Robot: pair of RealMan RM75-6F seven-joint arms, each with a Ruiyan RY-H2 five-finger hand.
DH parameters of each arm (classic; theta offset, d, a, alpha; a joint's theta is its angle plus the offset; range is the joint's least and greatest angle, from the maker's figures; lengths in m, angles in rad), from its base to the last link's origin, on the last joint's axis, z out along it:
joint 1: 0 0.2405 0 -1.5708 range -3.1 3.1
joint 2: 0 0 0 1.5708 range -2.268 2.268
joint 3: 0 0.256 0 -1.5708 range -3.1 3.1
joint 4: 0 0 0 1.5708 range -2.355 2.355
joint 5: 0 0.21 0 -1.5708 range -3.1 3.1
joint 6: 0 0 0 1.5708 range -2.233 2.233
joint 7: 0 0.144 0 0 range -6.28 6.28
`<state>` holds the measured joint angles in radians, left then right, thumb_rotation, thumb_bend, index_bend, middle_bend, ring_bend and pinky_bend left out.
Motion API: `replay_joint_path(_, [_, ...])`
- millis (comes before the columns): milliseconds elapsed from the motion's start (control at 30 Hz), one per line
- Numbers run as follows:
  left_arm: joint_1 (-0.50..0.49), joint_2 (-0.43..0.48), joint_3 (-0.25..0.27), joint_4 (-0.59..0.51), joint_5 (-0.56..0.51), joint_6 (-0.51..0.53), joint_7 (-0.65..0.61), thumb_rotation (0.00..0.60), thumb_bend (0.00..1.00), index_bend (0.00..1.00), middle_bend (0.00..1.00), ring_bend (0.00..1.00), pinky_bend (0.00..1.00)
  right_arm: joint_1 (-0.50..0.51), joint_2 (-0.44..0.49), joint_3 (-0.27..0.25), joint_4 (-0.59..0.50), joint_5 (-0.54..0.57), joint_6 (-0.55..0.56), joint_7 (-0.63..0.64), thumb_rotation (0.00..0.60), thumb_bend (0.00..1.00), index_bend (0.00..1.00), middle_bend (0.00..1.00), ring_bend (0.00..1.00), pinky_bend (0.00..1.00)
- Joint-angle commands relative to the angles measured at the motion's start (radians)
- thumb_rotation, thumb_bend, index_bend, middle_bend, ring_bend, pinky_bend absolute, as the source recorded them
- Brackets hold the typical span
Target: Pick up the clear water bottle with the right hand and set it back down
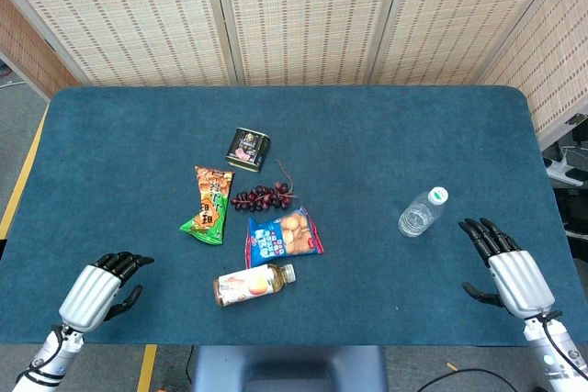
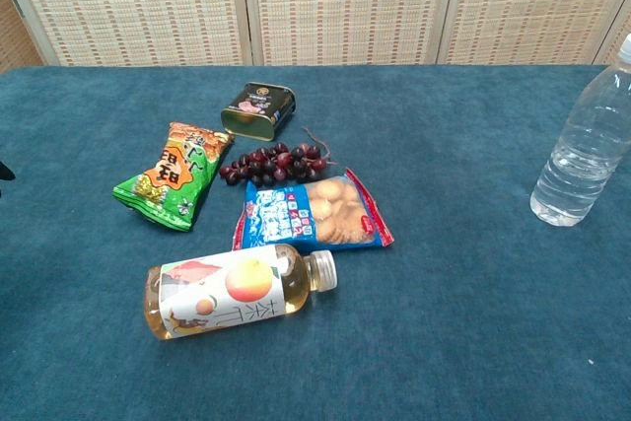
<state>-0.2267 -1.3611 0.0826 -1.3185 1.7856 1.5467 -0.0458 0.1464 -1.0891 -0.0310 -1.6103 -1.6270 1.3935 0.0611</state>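
Observation:
The clear water bottle (image 1: 422, 212) with a white cap stands upright on the blue table, right of centre; in the chest view the bottle (image 2: 585, 148) is at the right edge. My right hand (image 1: 503, 263) hovers over the table a short way to the right of and nearer than the bottle, fingers apart, holding nothing, not touching it. My left hand (image 1: 99, 285) hovers at the near left corner, fingers apart and empty. Neither hand shows clearly in the chest view.
In the middle of the table (image 1: 367, 135) lie a dark tin (image 1: 248, 149), a green snack bag (image 1: 209, 205), a bunch of dark grapes (image 1: 263, 196), a blue biscuit packet (image 1: 281, 236) and a juice bottle (image 1: 253, 284) on its side. Woven screens stand behind.

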Motion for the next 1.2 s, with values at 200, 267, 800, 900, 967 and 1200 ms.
replay_joint_path(200, [0.0,0.0,-0.001,-0.002,-0.001,-0.001,0.001,0.6,0.43,0.27,0.34,0.29,0.4,-0.01,-0.016,0.012,0.006,0.013,0.022,-0.027,0.6,0.11,0.0,0.05,0.0,0.19])
replay_joint_path(267, [0.0,0.0,0.0,-0.002,0.003,0.003,0.002,0.6,0.43,0.27,0.34,0.29,0.4,-0.019,-0.024,0.019,0.008,0.014,0.046,-0.037,0.6,0.11,0.0,0.05,0.0,0.19])
replay_joint_path(800, [-0.006,-0.001,0.003,0.012,0.013,0.009,-0.03,0.6,0.43,0.27,0.35,0.29,0.4,-0.049,-0.196,0.114,0.076,0.084,0.168,0.064,0.6,0.11,0.0,0.04,0.0,0.05])
replay_joint_path(900, [-0.005,0.001,0.004,0.009,0.016,0.013,-0.028,0.6,0.43,0.27,0.35,0.29,0.4,-0.036,-0.222,0.131,0.099,0.142,0.115,0.142,0.6,0.11,0.0,0.04,0.0,0.04])
replay_joint_path(967, [-0.005,0.001,0.002,0.008,0.013,0.013,-0.031,0.6,0.43,0.27,0.35,0.29,0.4,-0.021,-0.245,0.146,0.13,0.175,0.076,0.184,0.6,0.11,0.0,0.04,0.0,0.03])
replay_joint_path(1200, [-0.007,0.001,0.002,0.01,0.005,0.003,-0.035,0.6,0.43,0.27,0.35,0.29,0.4,0.039,-0.306,0.191,0.241,0.234,-0.045,0.378,0.6,0.11,0.0,0.04,0.0,0.03])
